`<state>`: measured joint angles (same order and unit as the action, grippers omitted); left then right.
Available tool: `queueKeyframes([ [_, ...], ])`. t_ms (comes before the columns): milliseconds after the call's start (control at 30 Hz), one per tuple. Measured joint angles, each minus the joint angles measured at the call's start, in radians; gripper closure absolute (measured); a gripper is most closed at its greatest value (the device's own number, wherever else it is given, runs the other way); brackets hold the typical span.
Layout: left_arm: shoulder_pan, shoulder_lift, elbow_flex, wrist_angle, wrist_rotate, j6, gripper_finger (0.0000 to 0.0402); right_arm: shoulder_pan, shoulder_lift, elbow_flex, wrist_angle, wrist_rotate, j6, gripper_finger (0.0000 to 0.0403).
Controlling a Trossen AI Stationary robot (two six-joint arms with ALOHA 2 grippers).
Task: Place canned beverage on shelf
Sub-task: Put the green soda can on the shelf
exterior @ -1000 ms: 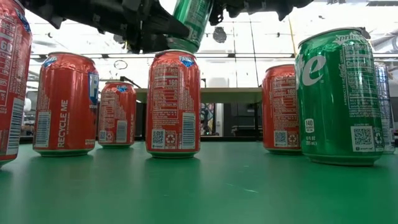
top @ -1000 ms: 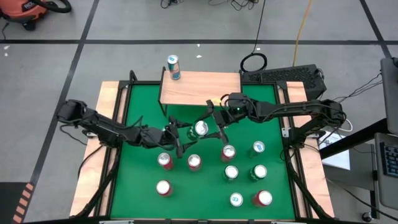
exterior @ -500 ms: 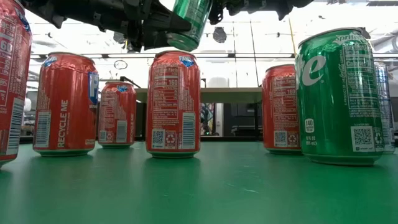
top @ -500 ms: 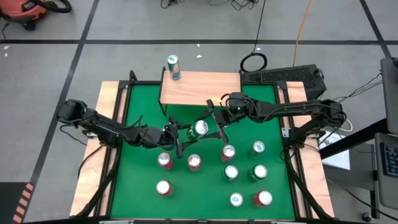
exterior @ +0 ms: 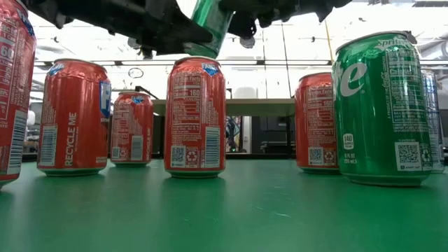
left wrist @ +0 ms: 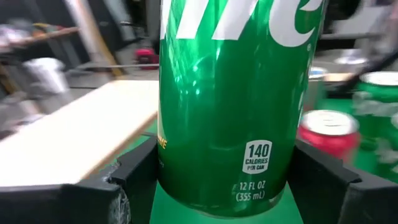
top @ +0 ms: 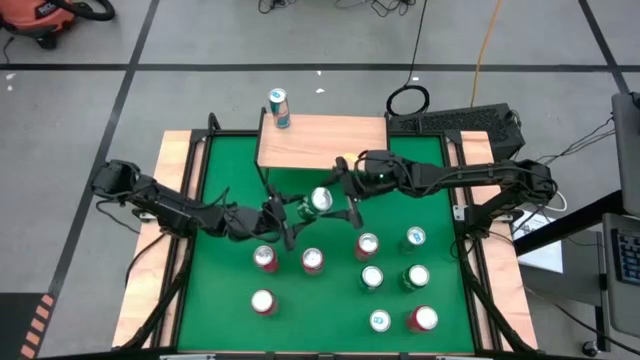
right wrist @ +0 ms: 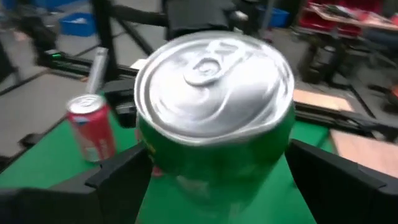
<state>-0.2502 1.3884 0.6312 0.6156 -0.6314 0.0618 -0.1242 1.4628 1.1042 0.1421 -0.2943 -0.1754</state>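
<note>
**Can**: green, 12 fl oz soda. It is off the worktop and tilted, its silver top toward the shelf. It sits near the worktop's middle, just 6 o'clock of the shelf's near edge and apart from it. In the low view its base hangs above a standing red can without touching it.

**Left tool**: at 8 o'clock of the can. The left wrist view shows both fingers pressed to the lower body of the can, gripping it.

**Right tool**: at 2 o'clock of the can. Its fingers are spread wide on either side of the upper part of the can, and it has no evident grip.

**Shelf**: light plank top on black legs, at 12 o'clock on the worktop. One pale can stands upright on its 11 o'clock corner.

**Worktop**: green surface with a wooden border.

**Red cans**: six, upright. Three are at 7 o'clock of the held can, one under the left arm, one at 5 o'clock, and one at the near right corner.

**Green cans**: two, upright, grouped with two pale cans at 4 to 5 o'clock. One fills the right foreground of the low view.
</note>
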Motion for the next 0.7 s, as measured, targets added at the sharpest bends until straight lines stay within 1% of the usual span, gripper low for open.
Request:
queueKeyframes([
  [167, -0.017, 0.0, 0.018, 0.011, -0.209, 0.034, 0.0124, 0.01, 0.0, 0.0, 0.01, 0.122, 0.107, 0.005],
  [267, -0.019, 0.0, 0.028, 0.007, -0.312, 0.031, 0.0124, 0.035, 0.0, -0.001, 0.033, 0.272, 0.164, 0.005],
  [367, -0.019, 0.0, 0.038, 0.009, -0.411, 0.026, 0.0124, 0.063, 0.001, -0.002, 0.097, 0.401, 0.205, 0.0051],
  [433, -0.019, 0.0, 0.046, 0.008, -0.446, 0.026, 0.0124, 0.076, 0.003, -0.002, 0.164, 0.455, 0.222, 0.0051],
  [500, -0.019, 0.0, 0.055, 0.008, -0.472, 0.027, 0.0124, 0.082, 0.01, -0.002, 0.239, 0.483, 0.233, 0.0051],
  [700, -0.019, 0.0, 0.093, 0.009, -0.479, 0.073, 0.0124, 0.076, 0.064, -0.002, 0.401, 0.481, 0.267, 0.0051],
])
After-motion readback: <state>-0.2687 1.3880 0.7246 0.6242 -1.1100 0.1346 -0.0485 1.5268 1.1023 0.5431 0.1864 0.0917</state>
